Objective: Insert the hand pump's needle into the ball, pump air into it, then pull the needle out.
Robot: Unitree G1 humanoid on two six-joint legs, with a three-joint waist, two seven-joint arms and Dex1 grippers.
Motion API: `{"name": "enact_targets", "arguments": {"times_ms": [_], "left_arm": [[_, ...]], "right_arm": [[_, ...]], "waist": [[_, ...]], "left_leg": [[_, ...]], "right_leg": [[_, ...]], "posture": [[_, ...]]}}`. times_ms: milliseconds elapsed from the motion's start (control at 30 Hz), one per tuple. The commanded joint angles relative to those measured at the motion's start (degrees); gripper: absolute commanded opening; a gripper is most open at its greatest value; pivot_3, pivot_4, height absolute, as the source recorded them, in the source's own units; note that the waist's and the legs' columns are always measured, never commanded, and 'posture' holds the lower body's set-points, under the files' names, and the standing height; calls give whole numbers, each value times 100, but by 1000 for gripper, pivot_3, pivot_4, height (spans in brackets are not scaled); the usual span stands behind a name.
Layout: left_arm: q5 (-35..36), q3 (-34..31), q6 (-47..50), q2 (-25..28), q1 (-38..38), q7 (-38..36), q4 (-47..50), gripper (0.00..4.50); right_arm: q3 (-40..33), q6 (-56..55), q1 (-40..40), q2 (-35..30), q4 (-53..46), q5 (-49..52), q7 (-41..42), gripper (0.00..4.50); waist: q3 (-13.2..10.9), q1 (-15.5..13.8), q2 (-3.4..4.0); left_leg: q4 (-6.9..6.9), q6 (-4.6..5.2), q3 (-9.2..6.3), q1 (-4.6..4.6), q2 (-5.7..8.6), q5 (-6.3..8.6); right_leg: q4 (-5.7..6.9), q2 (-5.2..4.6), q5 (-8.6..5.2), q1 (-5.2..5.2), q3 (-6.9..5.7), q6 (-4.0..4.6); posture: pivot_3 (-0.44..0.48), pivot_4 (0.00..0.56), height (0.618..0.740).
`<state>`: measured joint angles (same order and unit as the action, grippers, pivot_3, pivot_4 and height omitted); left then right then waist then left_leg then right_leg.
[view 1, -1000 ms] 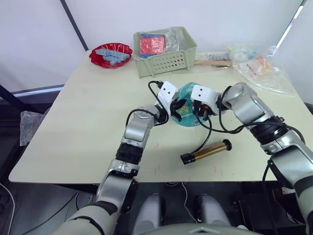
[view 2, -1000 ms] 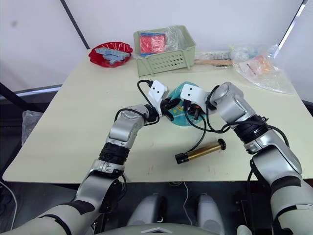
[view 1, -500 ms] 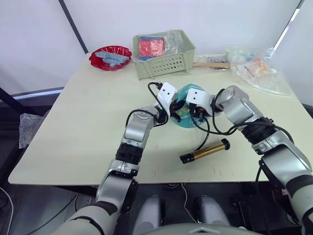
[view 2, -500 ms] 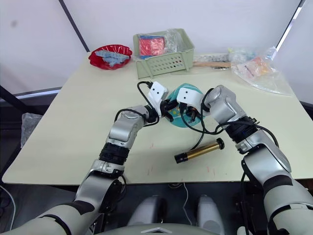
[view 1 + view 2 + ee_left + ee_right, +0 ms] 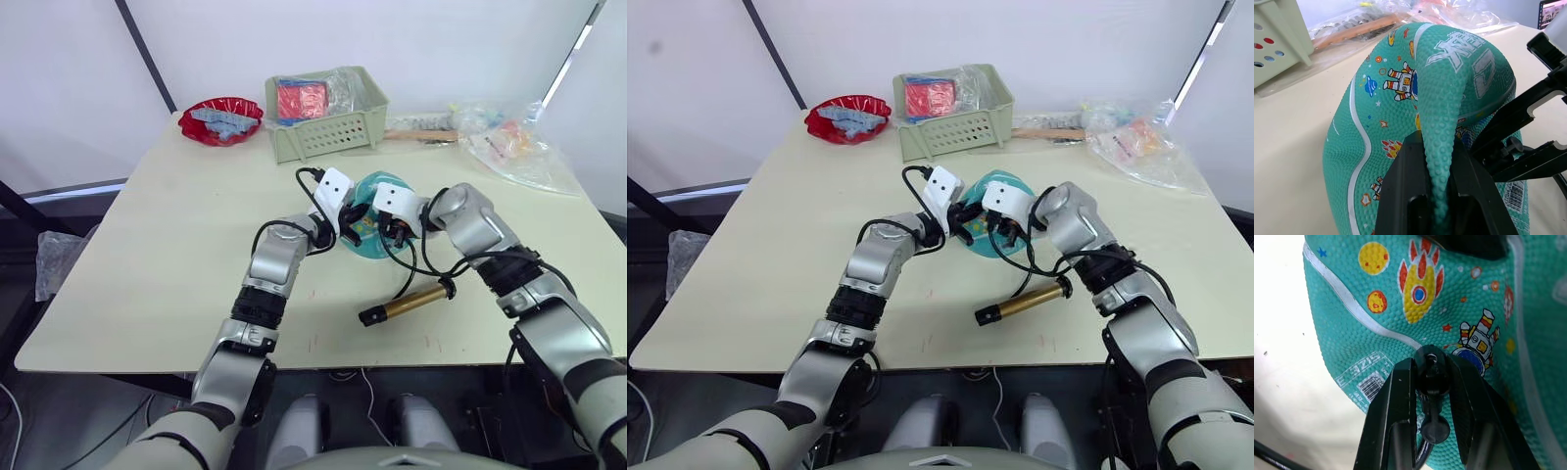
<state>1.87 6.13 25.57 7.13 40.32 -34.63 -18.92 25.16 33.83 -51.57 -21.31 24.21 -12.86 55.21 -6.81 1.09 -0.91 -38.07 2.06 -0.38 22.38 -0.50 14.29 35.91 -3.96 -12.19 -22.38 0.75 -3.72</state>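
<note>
The teal ball (image 5: 377,230), soft and part-deflated, rests mid-table between both grippers. My left gripper (image 5: 1437,161) is shut on a pinched fold of the ball's skin (image 5: 1440,147). My right gripper (image 5: 1432,374) is shut on the small black fitting (image 5: 1431,374) at the hose tip, pressed against the ball (image 5: 1459,293); the needle itself is hidden behind the fitting. The thin black hose (image 5: 407,279) loops down to the gold-bronze hand pump (image 5: 409,304), which lies flat on the table nearer me, untouched.
A pale green basket (image 5: 323,113) with a red packet stands at the back. A red bowl (image 5: 220,119) sits back left. Clear plastic bags (image 5: 514,147) and a wooden-handled tool (image 5: 421,134) lie back right. Bare tabletop (image 5: 176,255) spreads to the left.
My right gripper with the fitting has edged a little left, closer against the ball. The left gripper, ball and pump stay as they were; the head camera has shifted slightly.
</note>
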Motion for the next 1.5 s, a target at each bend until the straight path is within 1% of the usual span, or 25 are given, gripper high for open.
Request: {"name": "enact_targets", "arguments": {"times_ms": [33,133,200,267,400,467,500,533,567,600,667,733,800,933,967,1033,1167,1300,1400,1500], "left_arm": [[147,245,-1,-140,-16,-213,58,0],[144,234,-14,-134,-10,-196,40,0],[147,228,-29,-140,-8,-180,26,0],[146,236,-57,-157,-6,-168,-2,0],[144,264,-91,-177,3,-185,-45,0],[143,269,-108,-175,13,-197,-71,0],[141,269,-113,-174,15,-201,-78,0],[139,271,-119,-172,16,-205,-83,0],[136,274,-129,-170,21,-210,-97,0],[133,277,-136,-166,23,-217,-107,0],[130,284,-146,-159,23,-230,-121,0],[128,295,-150,-153,20,-242,-124,0],[128,299,-157,-154,23,-254,-129,0],[126,309,-173,-156,29,-267,-132,0],[126,309,-178,-160,37,-269,-140,0],[125,314,-187,-158,49,-285,-144,0],[111,351,-241,-157,97,-351,-199,0],[60,419,-361,-109,183,-476,-337,0],[36,445,-467,-99,261,-555,-491,0],[-29,491,-709,-65,454,-685,-827,0]], "right_arm": [[-280,225,334,-90,-262,206,-68,390],[-762,-10,589,-167,-801,579,-65,390],[-989,97,700,-166,-1050,789,-80,390],[-1072,165,819,-285,-1239,806,-144,390],[-1246,223,1053,-446,-1570,1031,-146,390],[-1282,342,1158,-564,-1779,1205,-8,1406],[-1277,360,1194,-610,-1855,1256,25,1610],[-1309,334,1227,-633,-1924,1304,-5,2037],[-1365,401,1243,-648,-1982,1348,-75,2571],[-1410,424,1280,-708,-2070,1379,-109,3256],[-1562,531,1360,-823,-2266,1472,-183,4057],[-1766,499,1549,-1056,-2623,1656,-98,4057],[-2074,508,1720,-1123,-2922,1935,-140,4057],[-2644,497,2052,-1048,-3350,2527,-241,4057],[-2776,318,2203,-1055,-3467,2660,-202,4057],[-2929,137,2565,-1197,-3725,2800,-121,4057],[-3298,-110,3279,-1311,-4021,3053,-221,4057],[-3939,-436,4088,-995,-4488,3562,-498,4057],[-4246,-831,4600,-911,-4667,3803,-419,4057],[-4543,-1085,5194,-973,-4723,4085,-217,4057]], "waist": [[-12,-5,14],[-28,-36,26],[-48,-48,37],[-77,-56,56],[-97,-104,64],[-110,-134,68],[-117,-147,66],[-124,-164,66],[-130,-169,66],[-137,-171,68],[-146,-184,68],[-149,-197,69],[-154,-195,64],[-163,-192,56],[-164,-191,55],[-168,-204,49],[-175,-207,41],[-182,-209,36],[-183,-226,34],[-188,-240,27]], "left_leg": [[0,0,1,6,0,0],[0,0,-1,29,2,0],[-1,0,-3,42,4,0],[-1,0,-1,46,8,-1],[-1,1,-2,51,11,0],[-1,1,-2,54,11,0],[-1,1,-1,55,12,0],[-1,1,-1,55,12,0],[-1,1,-2,56,12,0],[-1,1,-1,57,11,0],[-1,1,-1,58,11,0],[-1,1,-2,61,11,0],[-2,1,-2,66,12,0],[-1,1,-5,66,11,0],[-1,1,-4,66,11,0],[-1,1,-5,67,11,0],[-2,2,-5,71,13,1],[-3,2,-5,71,12,1],[-3,2,-6,72,12,1],[-5,2,-5,75,14,1]], "right_leg": [[0,0,0,-1,1,0],[-1,-1,1,-21,-1,-1],[-3,-2,3,-29,-2,-6],[-4,-5,3,-30,0,-9],[-6,-7,-2,-31,-3,-14],[-9,-7,-2,-31,-4,-15],[-10,-8,-3,-31,-3,-15],[-11,-8,-3,-31,-4,-15],[-13,-8,-5,-32,-4,-12],[-13,-8,-5,-33,-4,-13],[-13,-8,-5,-33,-4,-13],[-13,-7,-5,-34,-7,-13],[-18,-9,-6,-34,-12,-16],[-20,-8,-6,-34,-13,-16],[-20,-8,-7,-34,-14,-16],[-20,-8,-8,-33,-16,-17],[-24,-12,-13,-33,-14,-24],[-24,-12,-13,-34,-13,-23],[-24,-12,-24,-34,-18,-38],[-25,-15,-25,-33,-19,-40]], "posture": [[0,150,740],[0,150,740],[0,150,740],[0,150,740],[0,150,740],[0,150,740],[0,150,740],[0,150,740],[0,150,740],[0,150,740],[0,150,740],[0,150,740],[0,150,740],[0,150,740],[0,150,740],[0,150,740],[0,150,740],[0,150,740],[0,150,740],[0,150,740]]}}
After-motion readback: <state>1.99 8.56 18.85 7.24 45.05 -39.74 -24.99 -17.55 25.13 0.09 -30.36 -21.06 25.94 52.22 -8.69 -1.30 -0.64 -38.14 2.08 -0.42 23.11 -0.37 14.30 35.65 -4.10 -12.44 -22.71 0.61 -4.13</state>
